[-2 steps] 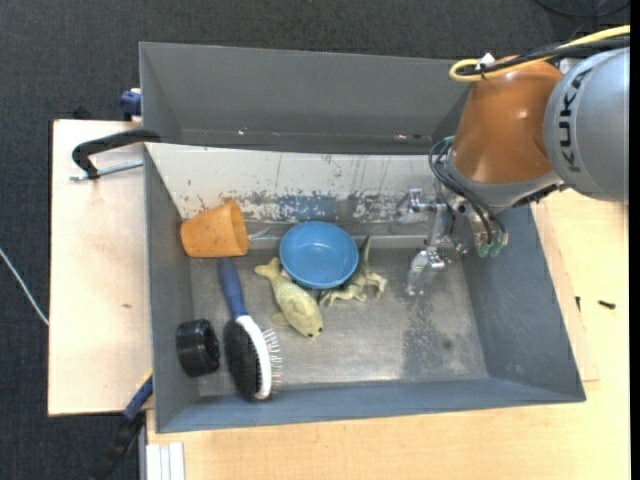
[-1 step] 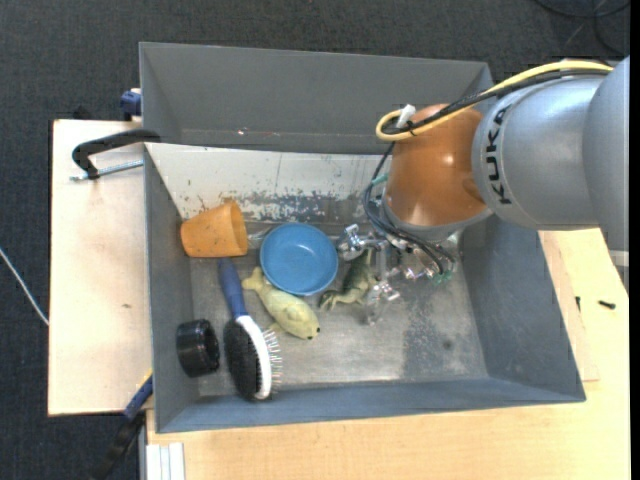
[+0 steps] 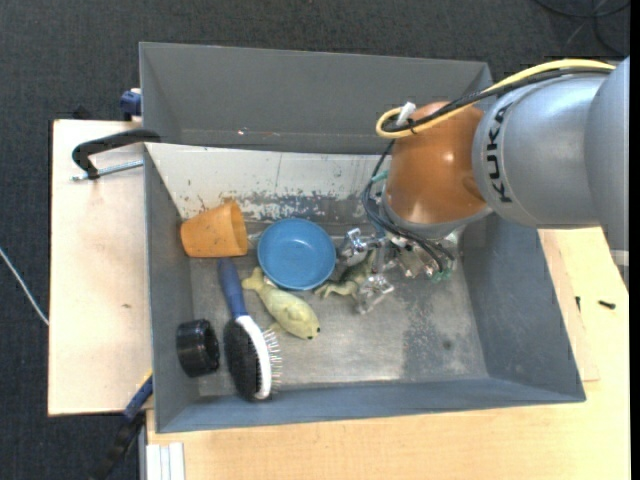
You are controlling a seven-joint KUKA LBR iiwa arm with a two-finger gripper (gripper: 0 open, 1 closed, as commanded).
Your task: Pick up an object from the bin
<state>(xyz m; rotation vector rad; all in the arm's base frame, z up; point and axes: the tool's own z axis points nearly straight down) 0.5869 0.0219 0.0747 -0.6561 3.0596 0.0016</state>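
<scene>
My gripper (image 3: 364, 267) is low in the middle of the bin, just right of a blue bowl (image 3: 296, 253). Its two metal fingers stand apart, so it is open. A small olive-green toy figure (image 3: 338, 288) lies on the bin floor at the lower fingertip, partly under the gripper; I cannot tell whether the fingers touch it. A pale yellow-green soft toy (image 3: 287, 310) lies below the bowl, to the gripper's left.
An orange cup (image 3: 214, 231) lies on its side at the back left. A brush with a blue handle (image 3: 246, 343) and a black round cap (image 3: 197, 347) lie at the front left. The arm's orange cover hangs over the bin's right back part.
</scene>
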